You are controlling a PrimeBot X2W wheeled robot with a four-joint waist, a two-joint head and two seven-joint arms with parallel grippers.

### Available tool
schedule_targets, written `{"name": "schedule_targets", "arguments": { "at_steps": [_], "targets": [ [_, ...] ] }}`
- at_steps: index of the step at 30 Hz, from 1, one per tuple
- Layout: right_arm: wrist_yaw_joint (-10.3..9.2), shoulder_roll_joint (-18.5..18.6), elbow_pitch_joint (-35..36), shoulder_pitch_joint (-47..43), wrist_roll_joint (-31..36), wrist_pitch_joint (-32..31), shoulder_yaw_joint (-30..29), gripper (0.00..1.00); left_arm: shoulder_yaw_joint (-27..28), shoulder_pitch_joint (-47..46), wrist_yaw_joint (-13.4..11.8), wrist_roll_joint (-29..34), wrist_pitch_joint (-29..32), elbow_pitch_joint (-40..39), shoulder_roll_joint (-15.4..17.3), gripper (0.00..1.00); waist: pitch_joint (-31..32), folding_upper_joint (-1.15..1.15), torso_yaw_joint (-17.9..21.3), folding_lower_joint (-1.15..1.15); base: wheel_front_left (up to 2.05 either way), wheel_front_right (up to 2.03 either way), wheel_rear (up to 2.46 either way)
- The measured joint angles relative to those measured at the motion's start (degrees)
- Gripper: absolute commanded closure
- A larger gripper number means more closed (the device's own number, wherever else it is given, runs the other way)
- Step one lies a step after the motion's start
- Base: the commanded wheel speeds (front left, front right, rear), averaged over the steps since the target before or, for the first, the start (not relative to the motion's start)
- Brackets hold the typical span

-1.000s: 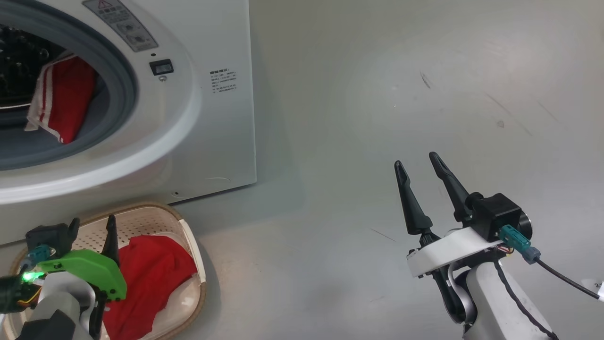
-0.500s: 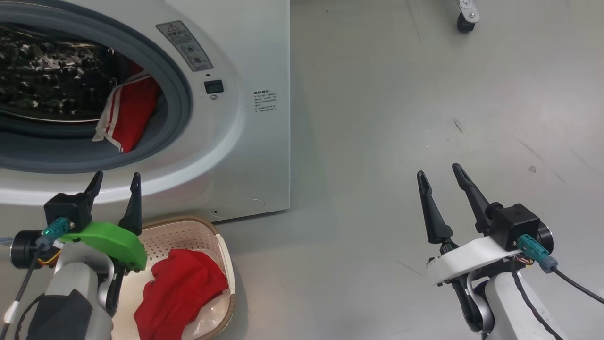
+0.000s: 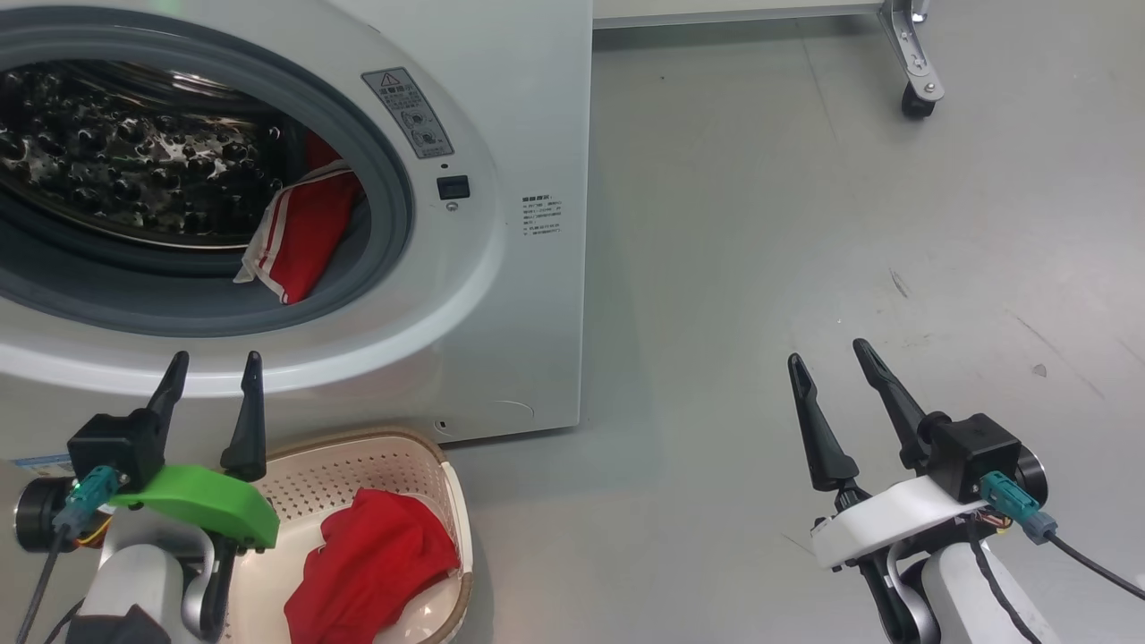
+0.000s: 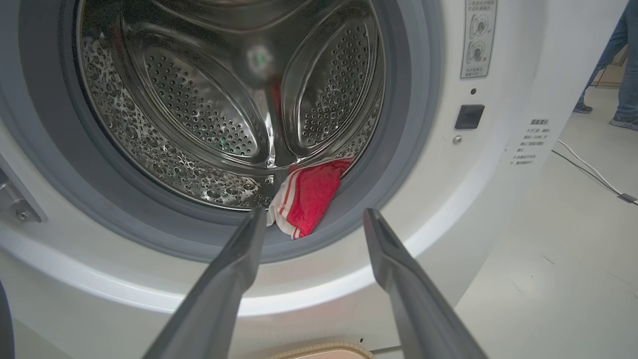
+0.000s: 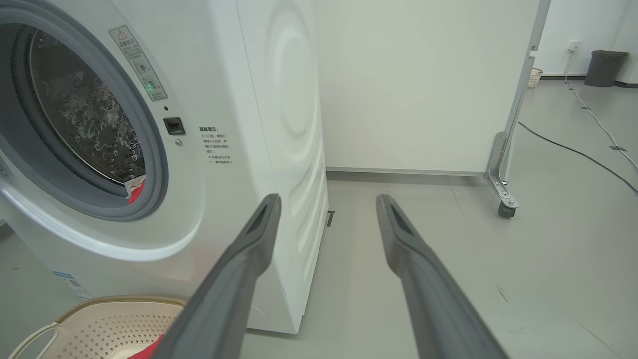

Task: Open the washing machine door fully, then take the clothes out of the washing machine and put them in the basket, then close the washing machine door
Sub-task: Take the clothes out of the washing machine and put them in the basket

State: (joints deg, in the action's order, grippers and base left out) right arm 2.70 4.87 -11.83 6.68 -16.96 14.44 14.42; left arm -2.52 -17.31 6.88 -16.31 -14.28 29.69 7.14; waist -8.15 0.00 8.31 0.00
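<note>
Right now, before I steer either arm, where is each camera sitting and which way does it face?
Head: up top, looking forward and down at the washing machine, basket and floor; left pincer lower left, right pincer lower right, both open.
Left wrist: behind its fingers, facing straight into the drum.
Right wrist: behind its fingers, facing the machine's front corner, floor and a wheeled panel.
Shared: all three show the red garment at the gasket.

The washing machine (image 3: 537, 107) had a grey sticker (image 3: 408, 112) beside its round hole, with a warning triangle and two round pictures on it, and a small block of printed lines (image 3: 542, 216) further right, but the words were too tiny to read.
</note>
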Motion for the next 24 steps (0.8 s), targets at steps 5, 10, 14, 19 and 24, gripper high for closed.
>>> {"name": "schedule_targets", "arguments": {
  "at_steps": [5,10,14,19,24],
  "targets": [
    [0.21,0.1,0.3,-0.4,0.1,0.0,-0.1,0.00,1.1,1.2,0.0,0.0,0.0,-2.9,-0.2,0.00,0.3,0.00,-0.1,0.00,0.00,0.00,0.00],
    [0.26,0.1,0.5,-0.7,0.2,0.0,-0.2,0.00,2.2,3.2,0.0,0.0,0.0,-5.0,-0.8,0.00,0.7,0.00,-0.1,0.00,0.00,0.00,0.00],
    [0.59,0.0,0.7,-1.2,0.2,0.0,-0.2,0.00,2.7,4.5,0.0,0.0,0.0,-6.3,-1.1,0.00,0.9,0.00,0.0,0.00,0.00,0.00,0.00],
    [0.75,-0.3,0.7,-1.4,0.2,0.0,-0.2,0.00,2.8,6.3,0.0,0.3,0.0,-6.7,-1.5,0.00,1.2,0.00,0.2,0.00,0.00,0.00,0.00],
    [0.87,-0.4,0.7,-2.0,0.2,0.0,-0.2,0.00,3.0,8.3,-0.3,0.8,0.0,-6.9,-2.2,0.00,1.9,0.00,0.6,0.00,0.00,0.00,0.00]
  ]
}}
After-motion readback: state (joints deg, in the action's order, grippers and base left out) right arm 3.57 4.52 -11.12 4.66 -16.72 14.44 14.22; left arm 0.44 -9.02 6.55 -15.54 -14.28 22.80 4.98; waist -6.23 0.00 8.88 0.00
